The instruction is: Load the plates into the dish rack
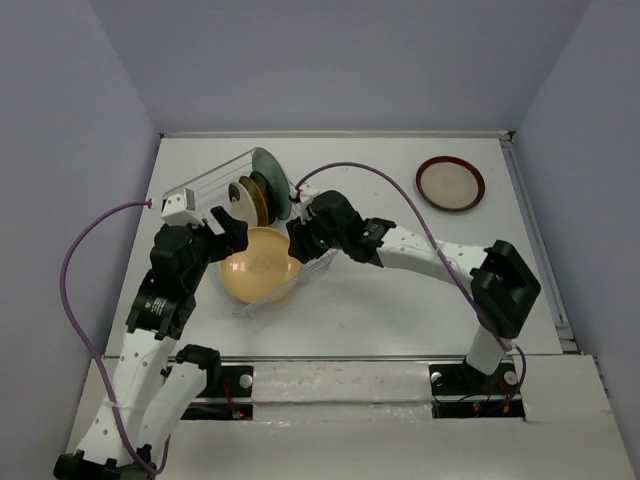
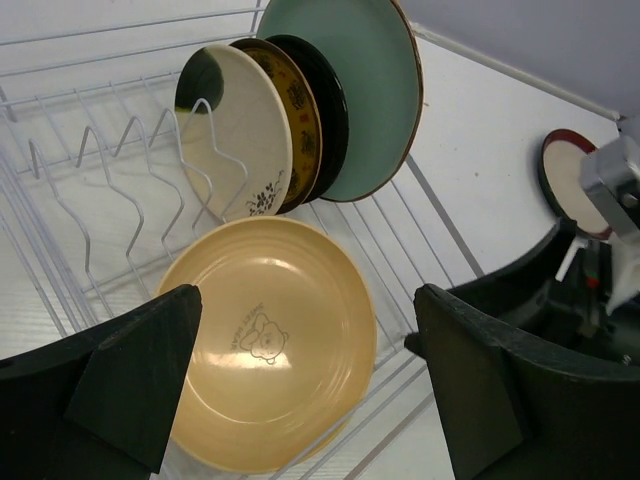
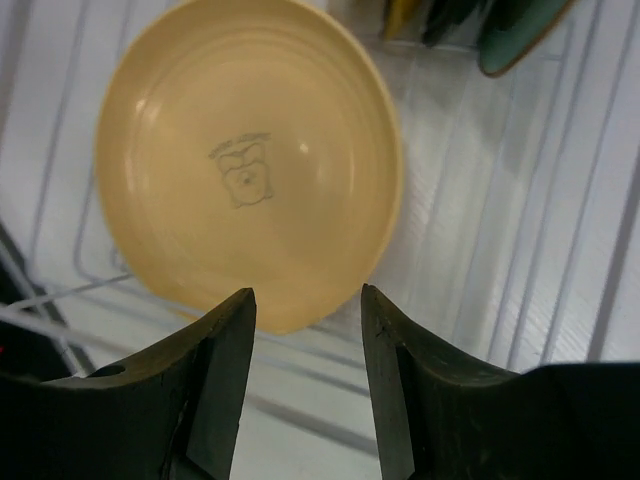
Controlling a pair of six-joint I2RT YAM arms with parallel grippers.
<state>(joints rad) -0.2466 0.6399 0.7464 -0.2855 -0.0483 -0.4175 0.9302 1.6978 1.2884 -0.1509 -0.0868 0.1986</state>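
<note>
Orange-yellow plate (image 1: 258, 265) lies tilted in the dish rack (image 1: 210, 178), and both jaws are released.
Left jaws gape wide above it, right jaws sit slightly parted at its rim, both gripping nothing. Four plates stand upright at the rack's far end: green (image 2: 370, 90), black (image 2: 328, 110), yellow patterned (image 2: 302, 125) and cream (image 2: 235, 130). The red-rimmed plate (image 1: 450, 183) sits on the desk (image 1: 400, 300), well right of the rack.

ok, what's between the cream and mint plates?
The yellow plate and the black plate, both standing on edge; clearest in the left wrist view.
</note>
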